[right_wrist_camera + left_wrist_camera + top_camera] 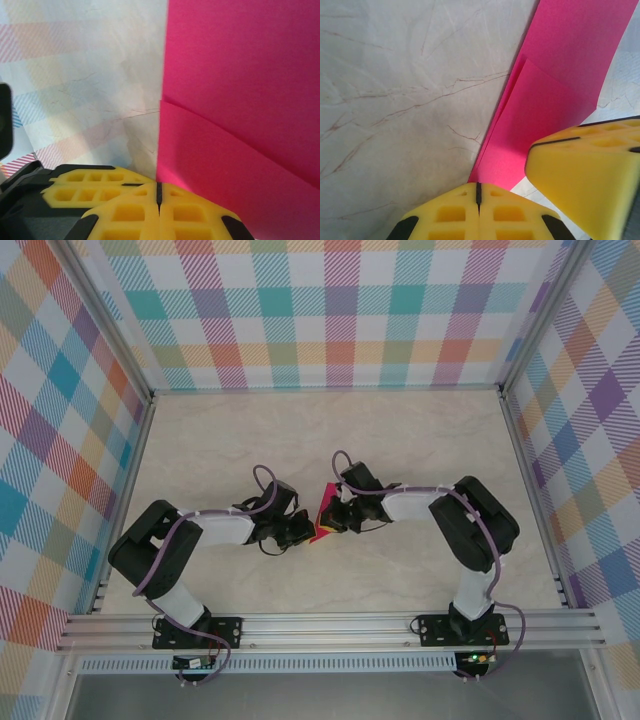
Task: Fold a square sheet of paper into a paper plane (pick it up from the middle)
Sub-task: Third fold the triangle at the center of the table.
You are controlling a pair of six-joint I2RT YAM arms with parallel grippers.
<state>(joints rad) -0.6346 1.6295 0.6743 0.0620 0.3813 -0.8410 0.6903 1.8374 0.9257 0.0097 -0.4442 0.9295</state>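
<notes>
A marbled counter is enclosed by plaid walls. Both arms are bent inward, left claw and right claw each pressed together at the folded pink paper sheet, mid-counter.

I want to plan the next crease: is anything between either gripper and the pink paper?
Nothing visible stands between them. The left gripper and the right gripper, both shut, sit right at the edge of the partly folded square sheet of paper, facing each other. Only the other gripper's fingers crowd in beside each.
</notes>
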